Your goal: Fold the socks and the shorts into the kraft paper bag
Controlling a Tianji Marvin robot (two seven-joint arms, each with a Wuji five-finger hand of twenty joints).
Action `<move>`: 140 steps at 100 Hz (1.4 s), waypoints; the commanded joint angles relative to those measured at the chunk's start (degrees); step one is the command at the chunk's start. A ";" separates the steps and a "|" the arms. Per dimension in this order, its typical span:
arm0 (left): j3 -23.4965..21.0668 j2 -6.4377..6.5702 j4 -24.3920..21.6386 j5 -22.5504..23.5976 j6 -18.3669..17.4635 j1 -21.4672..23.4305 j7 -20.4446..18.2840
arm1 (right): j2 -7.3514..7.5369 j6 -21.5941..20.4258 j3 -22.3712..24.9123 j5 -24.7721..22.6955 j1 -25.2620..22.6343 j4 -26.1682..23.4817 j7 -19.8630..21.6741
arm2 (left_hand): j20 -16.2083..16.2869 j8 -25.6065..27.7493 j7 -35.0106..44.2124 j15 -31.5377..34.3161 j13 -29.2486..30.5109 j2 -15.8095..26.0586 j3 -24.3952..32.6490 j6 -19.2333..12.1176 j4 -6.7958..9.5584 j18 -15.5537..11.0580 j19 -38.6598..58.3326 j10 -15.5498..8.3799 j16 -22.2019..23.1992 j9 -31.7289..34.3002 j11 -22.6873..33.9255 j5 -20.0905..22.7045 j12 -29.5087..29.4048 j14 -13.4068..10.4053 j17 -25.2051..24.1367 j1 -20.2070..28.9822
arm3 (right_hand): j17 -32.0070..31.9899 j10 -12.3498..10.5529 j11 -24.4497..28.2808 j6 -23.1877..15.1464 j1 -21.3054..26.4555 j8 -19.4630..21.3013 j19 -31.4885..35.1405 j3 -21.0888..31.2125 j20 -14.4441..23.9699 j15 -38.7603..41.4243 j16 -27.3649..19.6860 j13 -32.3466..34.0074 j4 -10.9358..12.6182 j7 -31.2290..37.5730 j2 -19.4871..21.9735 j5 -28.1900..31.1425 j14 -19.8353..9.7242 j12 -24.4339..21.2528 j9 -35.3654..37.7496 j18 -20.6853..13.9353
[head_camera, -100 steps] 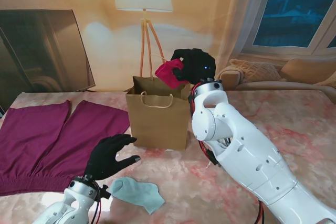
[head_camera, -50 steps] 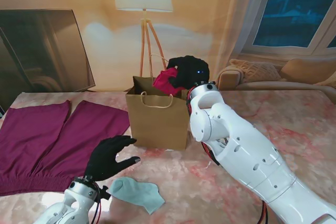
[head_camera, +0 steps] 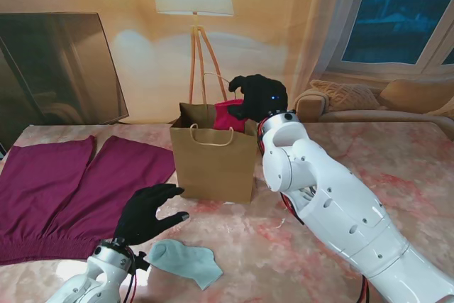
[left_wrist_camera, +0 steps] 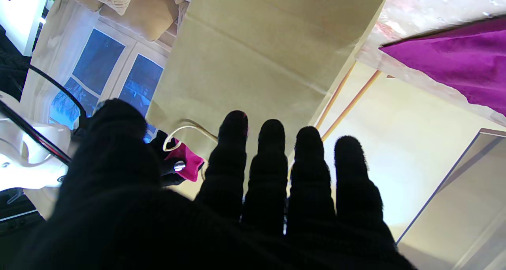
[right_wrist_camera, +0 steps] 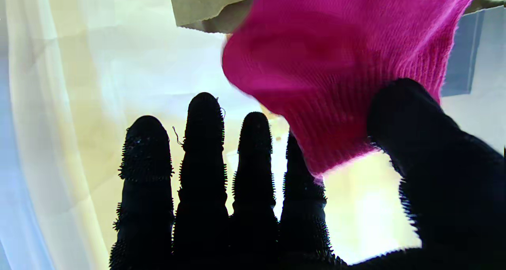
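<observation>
Pink sock [head_camera: 228, 114] over kraft bag [head_camera: 214, 162] rim, right hand [head_camera: 258, 96] letting go

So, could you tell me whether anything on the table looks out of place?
Only the light blue sock, lying crumpled and unfolded beside the left hand, apart from the brown kraft paper bag.

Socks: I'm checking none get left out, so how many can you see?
2: a pink sock being released by the right hand at the kraft paper bag's mouth, a light blue sock near me. Others may be hidden inside.
</observation>
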 commanded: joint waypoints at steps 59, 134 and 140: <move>0.48 -0.14 0.99 -0.36 -0.81 -0.61 0.54 | 1.47 -2.06 2.46 3.93 -2.09 -2.96 6.44 | -0.12 -0.03 -0.35 -0.68 -1.17 1.67 0.26 -0.95 3.53 -0.78 -0.47 0.74 -0.06 -2.43 -0.86 -1.10 0.28 -0.45 -0.66 -0.69 | -11.01 0.59 -9.17 -0.40 -7.03 -2.10 -14.98 -17.45 -0.06 -14.47 -9.59 -10.92 6.83 -4.54 23.14 -3.85 0.58 -5.14 -5.24 0.18; 0.75 -0.19 1.89 -0.51 -1.21 -1.10 0.91 | 2.80 -4.32 6.41 0.97 -5.61 -4.88 8.49 | -0.18 0.02 -0.25 -0.69 -1.19 1.61 0.25 -1.04 3.49 -0.78 -0.60 0.76 -0.06 -2.43 -0.85 -1.03 0.27 -0.46 -0.70 -0.76 | -18.45 0.40 -10.95 2.65 -8.67 -1.41 -27.56 -17.70 0.00 -18.68 -14.17 -18.36 6.05 -7.30 18.19 -7.80 -1.73 -6.89 -11.64 -1.34; 0.69 -0.21 1.86 -0.50 -1.18 -1.01 1.00 | 2.87 -5.33 8.17 0.72 -7.08 -5.63 7.54 | -0.17 0.02 -0.27 -0.70 -1.20 1.60 0.27 -1.05 3.50 -0.80 -0.57 0.70 -0.07 -2.42 -0.84 -1.06 0.28 -0.46 -0.66 -0.70 | -17.73 0.43 -10.62 2.66 -7.89 -1.32 -27.90 -17.25 -0.61 -18.49 -14.34 -17.08 6.12 -7.00 18.10 -7.23 -1.76 -6.93 -10.56 -1.84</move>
